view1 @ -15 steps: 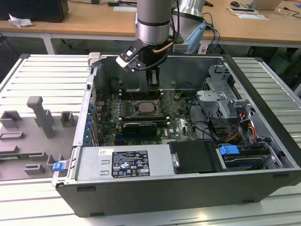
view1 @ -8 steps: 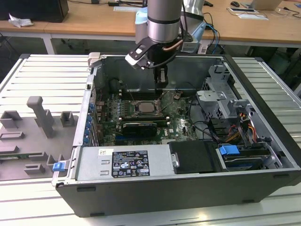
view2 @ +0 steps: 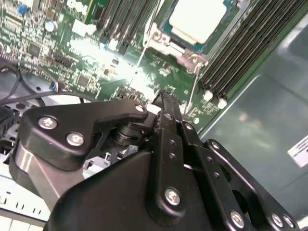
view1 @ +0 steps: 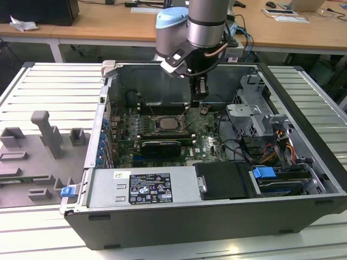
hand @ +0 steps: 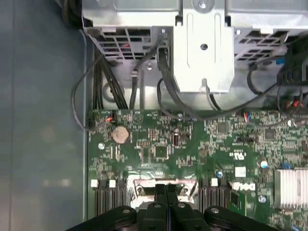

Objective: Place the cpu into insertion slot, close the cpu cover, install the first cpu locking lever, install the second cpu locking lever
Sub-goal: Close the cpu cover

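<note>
The cpu [view2: 196, 18], a thin, light, rigid chip, probably fragile and best gripped by its opposite edges, sat in the insertion slot [view2: 175, 48] close beyond the tips of the jaws, which were pressed together holding nothing above the green motherboard [hand: 159, 144].

The pale silver-beige cpu [view2: 197, 18] lies flat, face up, with the silver cpu cover [view2: 168, 47] lowered around its edges.
</note>
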